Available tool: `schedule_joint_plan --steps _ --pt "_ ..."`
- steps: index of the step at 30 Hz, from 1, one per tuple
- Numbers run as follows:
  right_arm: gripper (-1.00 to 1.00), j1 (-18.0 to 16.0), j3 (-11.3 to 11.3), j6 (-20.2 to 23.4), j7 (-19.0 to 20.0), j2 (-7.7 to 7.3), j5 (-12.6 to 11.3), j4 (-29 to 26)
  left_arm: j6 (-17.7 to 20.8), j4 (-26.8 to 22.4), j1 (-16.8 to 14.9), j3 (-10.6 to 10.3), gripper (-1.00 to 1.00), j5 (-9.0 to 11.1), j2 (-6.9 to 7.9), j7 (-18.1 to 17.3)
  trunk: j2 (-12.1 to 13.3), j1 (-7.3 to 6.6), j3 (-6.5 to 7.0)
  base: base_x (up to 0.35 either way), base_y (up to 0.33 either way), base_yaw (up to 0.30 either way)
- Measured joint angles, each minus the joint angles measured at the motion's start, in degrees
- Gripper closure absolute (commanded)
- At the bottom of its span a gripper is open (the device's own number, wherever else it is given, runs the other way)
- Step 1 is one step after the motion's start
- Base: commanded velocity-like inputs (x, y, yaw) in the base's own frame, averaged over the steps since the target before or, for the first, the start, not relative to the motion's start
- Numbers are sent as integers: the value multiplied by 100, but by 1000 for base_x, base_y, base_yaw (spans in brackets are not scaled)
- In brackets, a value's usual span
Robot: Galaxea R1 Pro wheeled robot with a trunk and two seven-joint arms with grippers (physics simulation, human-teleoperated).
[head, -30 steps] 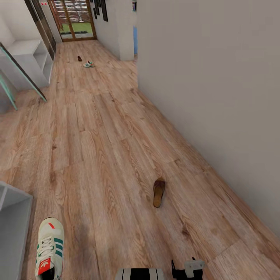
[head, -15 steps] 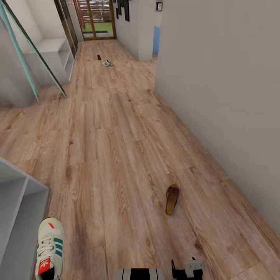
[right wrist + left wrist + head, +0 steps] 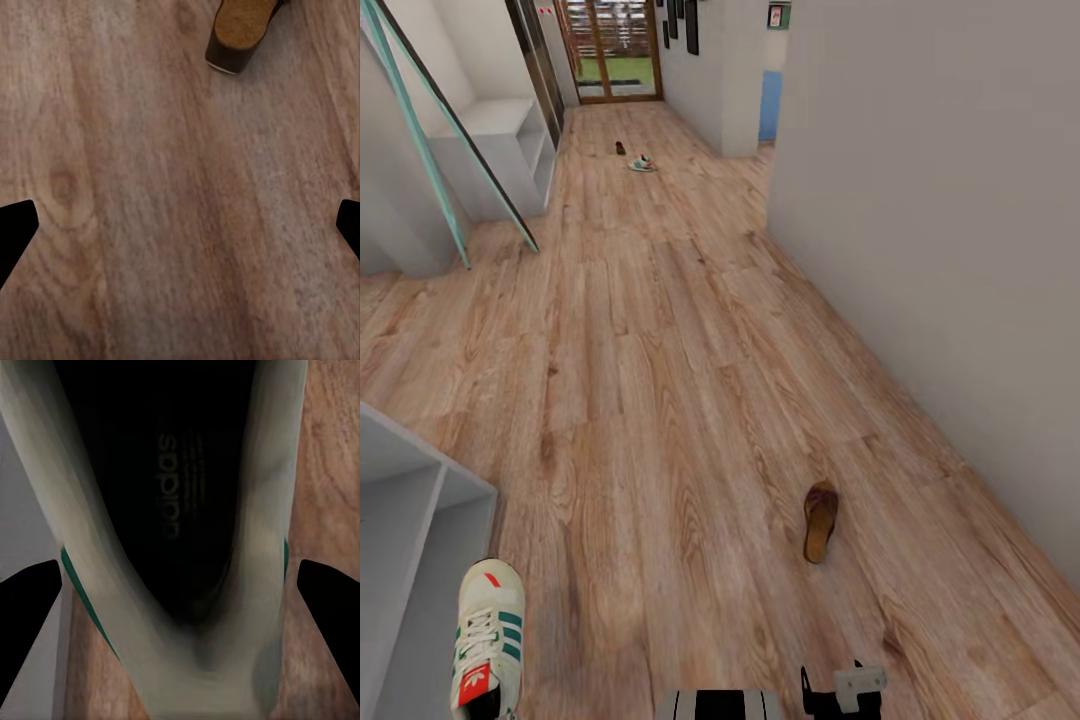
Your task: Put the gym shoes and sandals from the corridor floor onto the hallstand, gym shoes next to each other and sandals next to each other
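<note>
A long pale wall (image 3: 940, 250) runs along the right. A glazed wooden door (image 3: 610, 45) closes the far end. Dark framed pictures (image 3: 682, 20) hang near it. A teal slanted railing (image 3: 440, 120) stands far left.

At the bottom edge of the head view, the robot's trunk (image 3: 720, 704) shows as a rounded part banded in white and black. Just beside it sits a black block carrying a small pale grey bracket (image 3: 858, 683) with a dark hole. In both wrist views, the fingertips (image 3: 28, 615) (image 3: 15, 231) appear as plain, matte black wedges without markings.
</note>
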Motion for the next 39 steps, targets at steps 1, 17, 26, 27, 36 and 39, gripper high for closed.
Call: schedule_joint_plan --steps 1,17,26,27,36,39 --pt "-100 0 0 0 0 -1 0 1 0 0 0 0 100 0 0 0 0 0 0 209 27 0" --pt "-100 0 -8 0 0 2 0 -8 -8 -8 1 -8 100 -7 0 -3 0 0 0 100 15 0" --pt "-100 0 -9 0 0 -2 -1 -13 -9 -6 0 -8 100 0 0 -2 0 0 0 45 0 0" --pt "-100 0 -9 0 0 -1 -2 -14 -9 -6 0 -9 100 0 0 -3 0 0 0 8 0 0" --pt "-100 -5 -20 464 -11 32 -15 -1239 167 -159 -560 -379 100 -36 19 -28 0 0 1 1 0 0" --pt "-100 -195 -188 1971 -11 67 -28 -2126 999 -215 -1411 -745 100 -37 26 -240 0 0 1 0 0 0"
